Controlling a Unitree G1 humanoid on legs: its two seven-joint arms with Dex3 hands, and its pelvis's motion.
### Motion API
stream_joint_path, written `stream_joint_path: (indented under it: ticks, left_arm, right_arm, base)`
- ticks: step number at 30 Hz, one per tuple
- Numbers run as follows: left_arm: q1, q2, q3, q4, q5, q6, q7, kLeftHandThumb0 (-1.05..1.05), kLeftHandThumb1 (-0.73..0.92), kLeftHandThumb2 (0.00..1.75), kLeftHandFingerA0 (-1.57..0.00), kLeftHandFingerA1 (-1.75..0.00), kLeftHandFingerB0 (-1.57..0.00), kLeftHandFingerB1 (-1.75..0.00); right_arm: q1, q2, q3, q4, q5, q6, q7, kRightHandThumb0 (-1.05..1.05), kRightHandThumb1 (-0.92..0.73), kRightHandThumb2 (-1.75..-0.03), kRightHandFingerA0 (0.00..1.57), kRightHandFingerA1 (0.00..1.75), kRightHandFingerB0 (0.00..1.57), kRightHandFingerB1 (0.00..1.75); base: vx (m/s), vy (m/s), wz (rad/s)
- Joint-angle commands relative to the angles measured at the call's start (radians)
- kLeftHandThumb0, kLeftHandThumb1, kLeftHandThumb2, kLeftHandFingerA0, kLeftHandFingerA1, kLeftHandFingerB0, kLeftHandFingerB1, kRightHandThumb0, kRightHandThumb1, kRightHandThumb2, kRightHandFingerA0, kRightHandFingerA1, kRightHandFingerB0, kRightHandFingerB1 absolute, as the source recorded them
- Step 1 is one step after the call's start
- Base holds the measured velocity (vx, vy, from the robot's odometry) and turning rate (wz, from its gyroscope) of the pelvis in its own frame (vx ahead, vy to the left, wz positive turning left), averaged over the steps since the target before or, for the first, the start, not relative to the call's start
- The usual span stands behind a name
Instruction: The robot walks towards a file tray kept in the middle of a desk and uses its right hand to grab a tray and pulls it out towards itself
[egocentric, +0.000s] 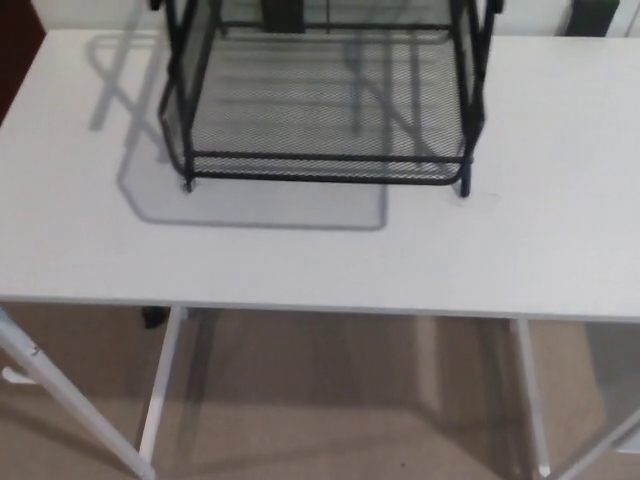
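Black wire-mesh file tray (325, 100) stands on the flat white worktop (300, 260), toward its far middle, top cut off by the frame edge, shadow falling left. Neither robot hand shows, so finger state can't be told. Beige carpet floor (330, 400) under white legs.

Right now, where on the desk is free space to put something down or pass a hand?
The desk is bare in a wide strip between the file tray and the near edge, and on both sides of the tray. The middle back is taken by the tray. Neither robot hand is in view.
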Motion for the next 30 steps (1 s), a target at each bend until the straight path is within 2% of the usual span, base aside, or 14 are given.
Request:
stream_joint_path:
  ticks: [1,5,6,7,8,12,15,22,23,25,26,28,29,30]
  left_arm:
    - [0.011,0.019,-0.001,-0.012,0.006,-0.007,-0.003,-0.21,0.58,0.58,-0.64,-0.47,-0.39,-0.60]
    - [-0.003,0.025,-0.003,0.015,0.007,-0.015,-0.014,-0.22,0.57,0.57,-0.65,-0.47,-0.39,-0.59]
    - [-0.002,0.024,-0.005,0.017,0.010,-0.019,-0.016,-0.23,0.57,0.58,-0.65,-0.48,-0.40,-0.60]
    - [-0.001,0.024,-0.003,0.014,0.004,-0.019,-0.025,-0.22,0.56,0.57,-0.66,-0.51,-0.39,-0.60]
    - [0.000,0.026,-0.007,0.010,0.007,-0.018,-0.025,-0.22,0.57,0.57,-0.66,-0.49,-0.39,-0.59]
    - [0.006,0.037,-0.027,-0.002,0.020,-0.020,-0.042,-0.23,0.57,0.58,-0.64,-0.50,-0.39,-0.58]
    - [0.013,0.048,-0.051,-0.017,0.033,-0.007,-0.050,-0.25,0.55,0.56,-0.72,-0.51,-0.43,-0.57]
    - [0.003,0.062,-0.074,0.011,0.035,-0.024,-0.070,-0.25,0.55,0.56,-0.68,-0.50,-0.44,-0.58]
    - [0.006,0.062,-0.074,0.004,0.035,-0.023,-0.067,-0.33,0.46,0.74,-0.64,-0.59,-0.42,-0.62]
    - [0.011,0.063,-0.075,-0.002,0.033,-0.026,-0.072,-0.32,0.46,0.73,-0.65,-0.60,-0.41,-0.62]
    - [0.011,0.064,-0.076,-0.001,0.036,-0.028,-0.069,-0.25,0.55,0.56,-0.70,-0.50,-0.44,-0.56]
    - [0.007,0.064,-0.079,0.007,0.043,-0.029,-0.057,-0.25,0.55,0.56,-0.71,-0.50,-0.44,-0.56]
    - [0.014,0.069,-0.081,0.003,0.047,-0.028,-0.057,-0.26,0.55,0.56,-0.70,-0.48,-0.44,-0.55]
    - [0.020,0.068,-0.084,-0.001,0.051,-0.029,-0.055,-0.26,0.55,0.57,-0.68,-0.47,-0.43,-0.55]
  right_arm:
    - [0.008,-0.002,-0.003,0.002,0.006,-0.026,0.002,-0.32,-0.54,-0.56,0.54,0.55,0.29,0.40]
    - [0.007,-0.003,0.001,0.000,0.001,-0.024,-0.003,-0.32,-0.55,-0.57,0.55,0.56,0.29,0.41]
    - [0.017,-0.003,0.004,-0.020,-0.001,-0.018,-0.006,-0.25,-0.37,-0.86,0.48,0.67,0.19,0.53]
    - [0.018,-0.002,0.005,-0.023,-0.002,-0.023,-0.007,-0.25,-0.38,-0.86,0.48,0.67,0.19,0.53]
    - [0.017,-0.001,0.005,-0.022,-0.003,-0.022,-0.008,-0.32,-0.56,-0.57,0.53,0.58,0.29,0.42]
    - [-0.006,-0.006,0.002,0.033,-0.003,-0.039,-0.004,-0.33,-0.56,-0.57,0.54,0.56,0.29,0.41]
    - [0.008,-0.005,0.006,0.015,-0.007,-0.044,0.000,-0.34,-0.56,-0.57,0.54,0.58,0.30,0.42]
    - [-0.002,-0.011,0.016,0.036,-0.024,-0.060,-0.010,-0.35,-0.55,-0.56,0.56,0.55,0.31,0.41]
    - [0.007,-0.011,0.020,0.020,-0.026,-0.061,-0.007,-0.36,-0.56,-0.57,0.55,0.57,0.30,0.42]
    - [0.017,-0.008,0.025,0.003,-0.033,-0.066,-0.017,-0.33,-0.57,-0.58,0.57,0.57,0.31,0.42]
    - [0.023,-0.007,0.030,-0.013,-0.039,-0.065,-0.024,-0.31,-0.55,-0.56,0.59,0.55,0.31,0.40]
    - [0.041,-0.003,0.047,-0.059,-0.065,-0.069,-0.056,-0.31,-0.54,-0.56,0.61,0.56,0.33,0.42]
    - [0.067,0.006,0.059,-0.087,-0.083,-0.115,-0.074,-0.30,-0.54,-0.56,0.63,0.57,0.35,0.42]
    - [0.103,0.014,0.068,-0.159,-0.092,-0.117,-0.086,-0.40,-0.43,-0.72,0.62,0.62,0.34,0.50]
  base:
    - [0.03,-0.019,-0.08]
    - [-0.01,0.025,-0.02]
    - [-0.05,0.114,0.01]
    - [-0.03,0.132,-0.13]
    - [0.12,0.111,0.75]
    - [0.09,0.076,-0.04]
    - [0.02,0.018,0.09]
    - [0.03,-0.046,0.05]
    - [0.02,-0.081,0.00]
    - [0.00,0.000,0.00]
    - [0.00,0.000,0.00]
    - [0.00,0.000,0.00]
    - [0.00,0.000,0.00]
    - [0.00,0.000,0.00]
